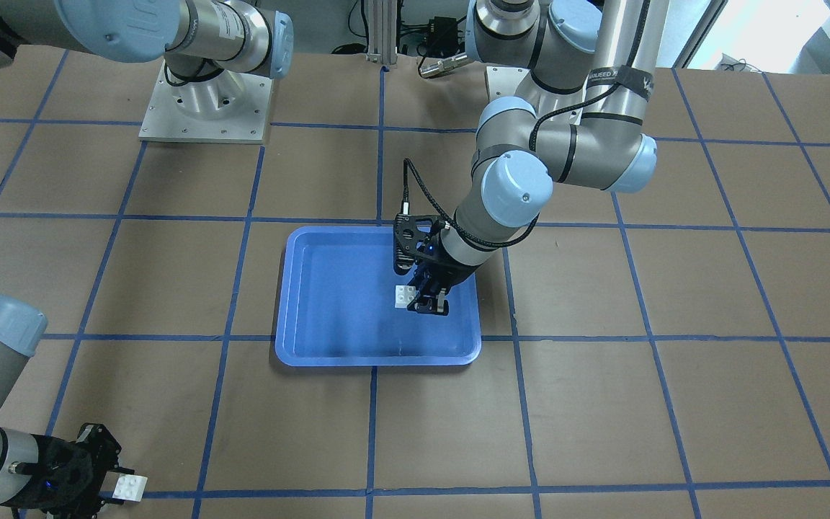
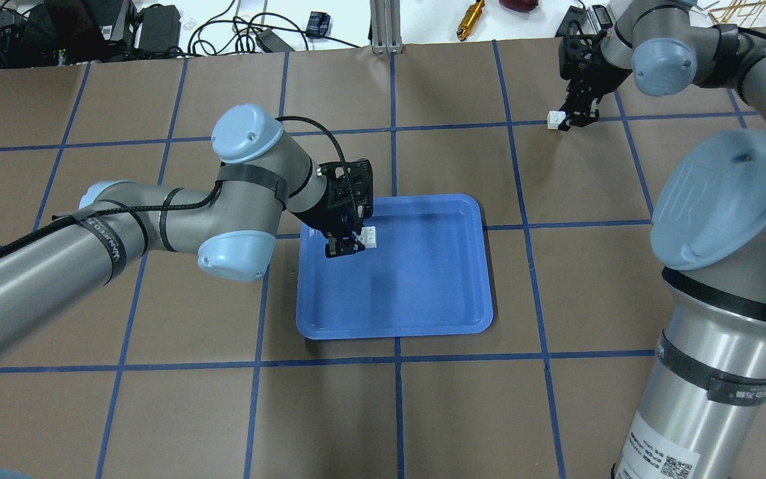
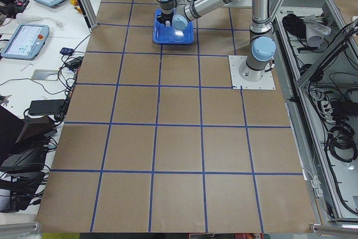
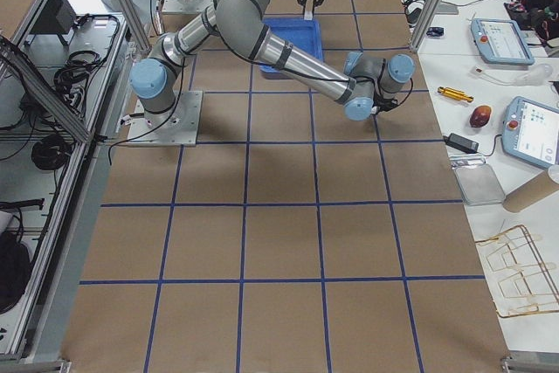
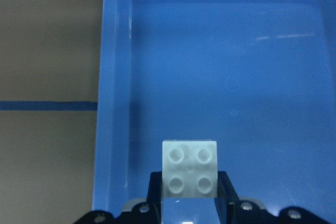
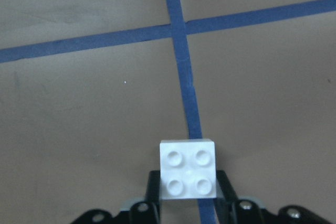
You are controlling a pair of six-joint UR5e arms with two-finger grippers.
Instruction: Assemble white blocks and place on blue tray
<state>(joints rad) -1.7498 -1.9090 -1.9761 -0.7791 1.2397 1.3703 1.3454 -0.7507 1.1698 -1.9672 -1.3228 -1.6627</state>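
I have the left gripper [image 2: 345, 243] clamped on a white block [image 2: 369, 237], studs up, over the blue tray [image 2: 423, 293], inside its rim near the far corner on the robot's left. The block is held clear of the tray floor. The right gripper [image 2: 573, 120] is closed on the second white block [image 2: 559, 120], well apart from the tray beyond its far right corner, above a blue tape line [image 6: 184, 77] on the brown table [image 2: 582, 279].
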